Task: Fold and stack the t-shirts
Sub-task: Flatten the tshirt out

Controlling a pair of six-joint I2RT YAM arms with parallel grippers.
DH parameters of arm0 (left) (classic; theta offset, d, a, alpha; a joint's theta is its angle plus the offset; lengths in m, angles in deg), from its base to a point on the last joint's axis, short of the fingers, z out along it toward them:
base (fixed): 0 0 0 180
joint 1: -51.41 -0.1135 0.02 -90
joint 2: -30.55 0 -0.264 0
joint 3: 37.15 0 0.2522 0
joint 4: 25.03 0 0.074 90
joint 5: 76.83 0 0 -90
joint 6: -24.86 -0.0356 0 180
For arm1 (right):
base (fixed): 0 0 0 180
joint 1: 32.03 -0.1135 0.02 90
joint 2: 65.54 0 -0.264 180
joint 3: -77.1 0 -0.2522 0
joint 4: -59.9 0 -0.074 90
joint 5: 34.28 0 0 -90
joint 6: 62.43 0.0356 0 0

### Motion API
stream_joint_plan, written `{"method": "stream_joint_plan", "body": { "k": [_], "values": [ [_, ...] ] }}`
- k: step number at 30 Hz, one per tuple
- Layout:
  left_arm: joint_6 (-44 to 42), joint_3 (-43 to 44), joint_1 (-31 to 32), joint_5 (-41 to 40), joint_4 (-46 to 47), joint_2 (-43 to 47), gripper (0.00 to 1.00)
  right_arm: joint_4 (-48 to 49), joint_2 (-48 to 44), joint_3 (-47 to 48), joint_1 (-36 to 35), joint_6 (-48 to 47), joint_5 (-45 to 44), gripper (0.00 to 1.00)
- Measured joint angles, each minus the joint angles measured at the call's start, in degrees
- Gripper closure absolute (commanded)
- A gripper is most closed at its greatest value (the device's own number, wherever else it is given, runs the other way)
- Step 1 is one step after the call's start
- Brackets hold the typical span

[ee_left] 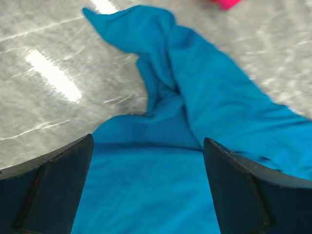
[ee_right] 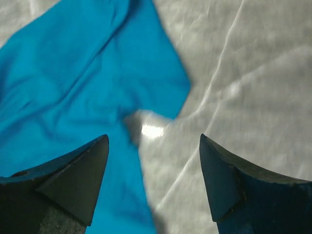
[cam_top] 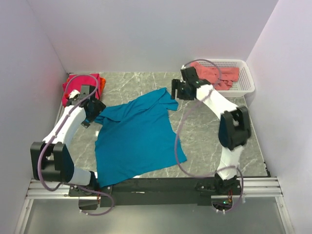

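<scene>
The teal-blue t-shirt (cam_top: 136, 136) lies spread on the grey marble table, with creases near its sleeves. My left gripper (cam_top: 95, 116) is open over its left sleeve; the left wrist view shows teal cloth (ee_left: 195, 107) between the fingers. My right gripper (cam_top: 174, 91) is open at the shirt's far right sleeve; the right wrist view shows the sleeve (ee_right: 97, 73) and bare table between the fingers. A folded magenta-pink t-shirt (cam_top: 80, 87) lies at the far left with an orange one (cam_top: 102, 80) under it. A salmon-pink t-shirt (cam_top: 214, 74) lies in the basket.
The white mesh basket (cam_top: 246, 78) stands at the back right corner. White walls close the table on three sides. A black rail (cam_top: 156, 185) runs along the near edge, under the shirt's near-left hem.
</scene>
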Motion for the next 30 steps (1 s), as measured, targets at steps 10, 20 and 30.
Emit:
{"method": "stream_joint_plan", "body": {
  "k": [10,20,30],
  "values": [
    [-2.03,0.0,1.03,5.99,4.76,-1.68,0.01,9.84,-25.79,-27.02,-19.8,6.75,0.11,0.18],
    [-2.84,0.0,1.66,7.54,6.14,-1.7,0.01,11.52,-15.23,-33.99,-36.15,14.03,8.2,0.17],
    [-2.82,0.0,1.66,7.48,6.08,0.11,0.01,15.02,-14.1,-37.92,-29.92,19.06,10.69,0.17]
  ]
}}
